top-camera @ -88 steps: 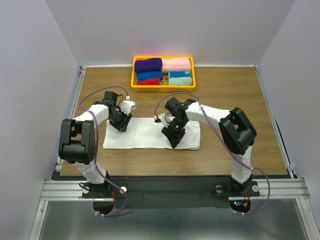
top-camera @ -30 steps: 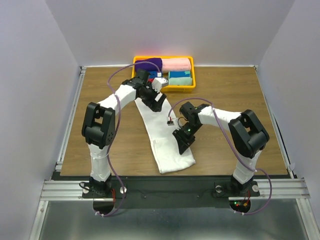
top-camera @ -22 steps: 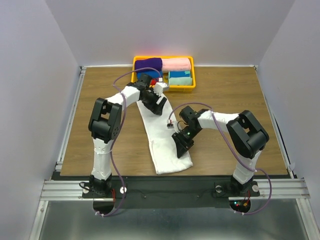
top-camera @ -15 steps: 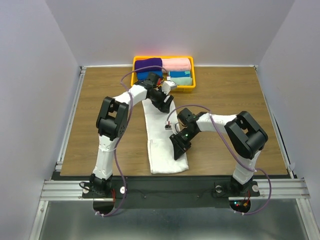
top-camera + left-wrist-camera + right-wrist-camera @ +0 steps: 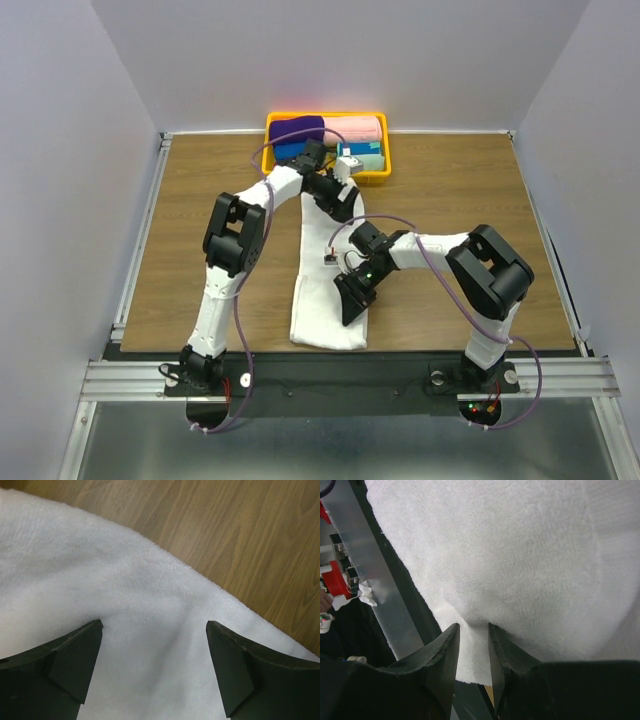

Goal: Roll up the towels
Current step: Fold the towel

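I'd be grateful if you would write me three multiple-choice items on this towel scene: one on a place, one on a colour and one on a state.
1. Where on the table is the yellow basket?
A. at the far edge
B. at the near edge
C. at the right edge

2. What colour is the spread towel?
A. purple
B. pink
C. white

3. How do the jaws of the right gripper stand?
A. wide open over bare wood
B. closed on a fold of the spread towel
C. closed on the basket's rim

Answers:
1. A, the top view shows it against the far edge.
2. C, the cloth is white in every view.
3. B, the right wrist view shows towel pinched between them.
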You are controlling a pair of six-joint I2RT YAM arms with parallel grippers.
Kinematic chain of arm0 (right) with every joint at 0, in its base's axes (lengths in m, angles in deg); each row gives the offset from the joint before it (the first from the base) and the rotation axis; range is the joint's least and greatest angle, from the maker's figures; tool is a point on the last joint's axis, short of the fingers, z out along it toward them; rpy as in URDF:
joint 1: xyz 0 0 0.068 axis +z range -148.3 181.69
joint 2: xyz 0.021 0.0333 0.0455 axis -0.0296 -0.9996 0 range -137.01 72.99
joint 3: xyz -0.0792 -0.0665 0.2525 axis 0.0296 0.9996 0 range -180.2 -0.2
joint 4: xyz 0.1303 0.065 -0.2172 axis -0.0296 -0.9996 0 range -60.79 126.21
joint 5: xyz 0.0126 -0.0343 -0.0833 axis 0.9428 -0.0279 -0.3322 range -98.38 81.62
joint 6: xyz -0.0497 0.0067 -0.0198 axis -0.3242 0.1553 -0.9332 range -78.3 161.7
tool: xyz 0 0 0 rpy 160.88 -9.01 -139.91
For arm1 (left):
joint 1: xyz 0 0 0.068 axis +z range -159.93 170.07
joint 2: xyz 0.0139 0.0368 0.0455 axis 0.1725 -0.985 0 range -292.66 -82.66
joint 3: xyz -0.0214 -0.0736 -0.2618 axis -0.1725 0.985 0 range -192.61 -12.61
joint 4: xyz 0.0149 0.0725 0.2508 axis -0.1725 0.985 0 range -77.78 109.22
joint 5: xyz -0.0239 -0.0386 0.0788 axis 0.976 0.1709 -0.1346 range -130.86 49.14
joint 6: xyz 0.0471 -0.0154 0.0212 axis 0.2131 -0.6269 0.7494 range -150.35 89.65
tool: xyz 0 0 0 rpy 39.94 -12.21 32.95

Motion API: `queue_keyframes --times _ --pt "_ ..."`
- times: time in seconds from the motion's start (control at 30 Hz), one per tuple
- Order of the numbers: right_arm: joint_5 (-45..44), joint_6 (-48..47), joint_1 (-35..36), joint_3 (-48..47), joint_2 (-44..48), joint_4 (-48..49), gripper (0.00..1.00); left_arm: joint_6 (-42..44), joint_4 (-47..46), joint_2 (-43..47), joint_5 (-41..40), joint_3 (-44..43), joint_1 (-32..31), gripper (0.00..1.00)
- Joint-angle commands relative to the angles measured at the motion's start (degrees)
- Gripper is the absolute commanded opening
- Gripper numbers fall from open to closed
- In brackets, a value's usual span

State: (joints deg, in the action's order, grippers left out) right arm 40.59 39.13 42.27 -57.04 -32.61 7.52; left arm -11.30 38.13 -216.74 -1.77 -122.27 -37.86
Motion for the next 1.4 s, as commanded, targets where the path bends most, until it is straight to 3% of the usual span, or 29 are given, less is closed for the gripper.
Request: queue_keyframes --times 0.0,0.13,0.23,0.3,0.37,0.43,0.47,0.5,0.53,0.63,0.73,0.87,0.93,0.97,1.07,1.27,1.37 --pt "-5.02 -2.09 0.91 0.24 1.89 1.09 0.37 -2.26 -0.6 7.86 -1.04 -2.83 4.89 0.99" --pt "-7.75 -4.64 0.64 -0.81 6.45 -2.16 0.39 -1.04 -1.04 18.39 -1.82 -1.79 8.4 0.99" --pt "-7.23 -4.9 -0.06 -2.22 10.85 -4.53 0.41 2.48 -4.89 30.83 -6.54 5.58 9.73 0.99" --pt "-7.48 -4.47 -0.23 -3.62 13.56 -5.67 0.41 6.87 -10.94 42.59 -11.39 16.11 9.82 0.99" --pt "-6.96 -3.94 -0.5 -4.16 14.98 -6.2 0.41 2.95 -22.93 55.16 -20.04 30.29 10.08 0.99" --pt "-6.43 -3.85 -0.59 -4.16 16.38 -6.38 0.41 2.83 -25.55 61.98 -23.09 37.47 10.52 0.99" --pt "-6.43 -3.59 -0.5 -3.98 16.31 -6.38 0.41 6.32 -23.47 64.8 -20.4 41.95 10.52 0.99" --pt "-6.61 -3.24 -0.59 -3.98 15.96 -6.56 0.41 16.88 -18.84 69.26 -16.02 43.04 10.26 0.99" --pt "-5.82 -3.06 -0.59 -3.63 14.74 -6.64 0.41 24.03 -9.57 71.39 -9.28 45.4 9.13 0.99" --pt "-4.33 -3.41 -0.59 -2.84 12.27 -6.73 0.41 31.98 -5.63 80.95 -15.52 53.3 1.41 0.93" --pt "-5.46 -4.46 -0.85 -2.93 8.41 -6.56 0.4 36.41 0.01 88.96 -23.5 65.94 -11.31 0.93" --pt "-3.97 -5.16 -2.6 -2.14 3.48 -6.64 0.4 37.12 3.18 94.18 -25.9 74.22 -20.57 0.93" --pt "-3.19 -6.13 -3.31 -2.04 1.11 -6.99 0.4 36.68 2.57 93.48 -27.22 78.09 -28.72 0.88" --pt "-2.4 -6.13 -3.4 -2.22 0.32 -7.26 0.39 35.98 2.57 93.13 -27.66 79.07 -28.77 0.88" --pt "-2.21 -6.31 -3.4 -3.01 -1.88 -7.87 0.4 35.09 -2.07 90.76 -28.45 81.71 -37.43 0.82" --pt "-1.51 -6.48 -3.58 -3.37 -3.38 -8.67 0.39 35.53 -7.27 87.86 -28.72 83.3 -43.79 0.77" --pt "-1.16 -6.66 -3.58 -3.45 -3.82 -8.93 0.39 35.88 -10.43 85.31 -28.89 84.09 -45.29 0.64"
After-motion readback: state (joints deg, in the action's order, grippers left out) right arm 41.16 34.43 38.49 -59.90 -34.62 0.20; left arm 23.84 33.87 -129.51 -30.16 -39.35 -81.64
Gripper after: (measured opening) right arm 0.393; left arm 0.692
